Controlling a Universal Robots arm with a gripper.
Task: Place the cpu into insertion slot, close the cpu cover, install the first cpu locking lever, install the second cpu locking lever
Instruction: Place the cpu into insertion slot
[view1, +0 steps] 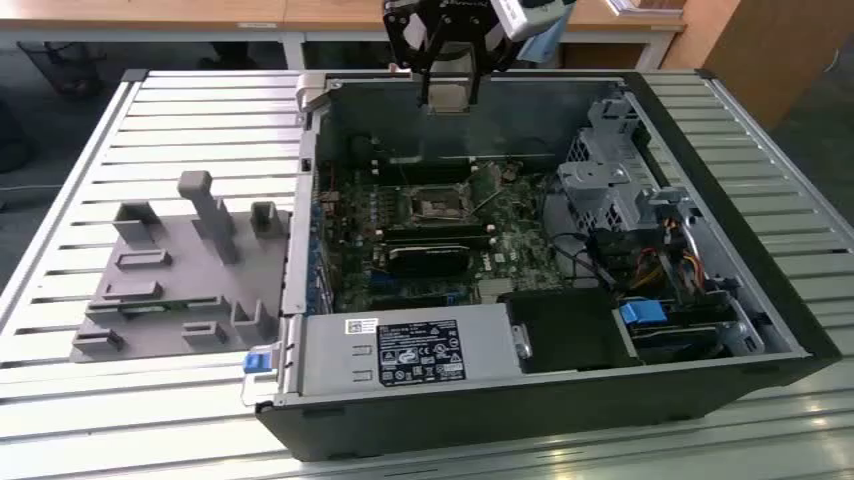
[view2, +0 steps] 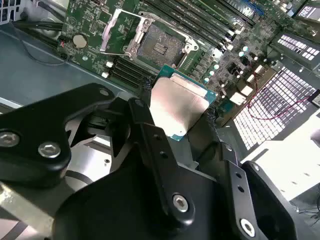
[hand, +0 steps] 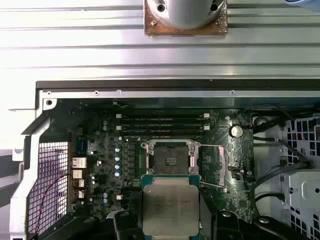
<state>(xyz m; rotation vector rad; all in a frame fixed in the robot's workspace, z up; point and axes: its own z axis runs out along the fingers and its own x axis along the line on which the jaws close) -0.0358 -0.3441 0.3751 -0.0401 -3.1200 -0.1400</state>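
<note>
Slatted table; pincer with cpu above case.

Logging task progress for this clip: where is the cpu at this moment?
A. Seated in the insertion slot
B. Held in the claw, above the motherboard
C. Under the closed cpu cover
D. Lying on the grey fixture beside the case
B: in the first wrist view the claw grips the cpu by its edges, while the insertion slot lies bare.

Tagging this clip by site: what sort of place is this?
Probably a robotics lab bench: an open PC case on a slatted metal table, a grey fixture block beside it, the claw holding the cpu.
</note>
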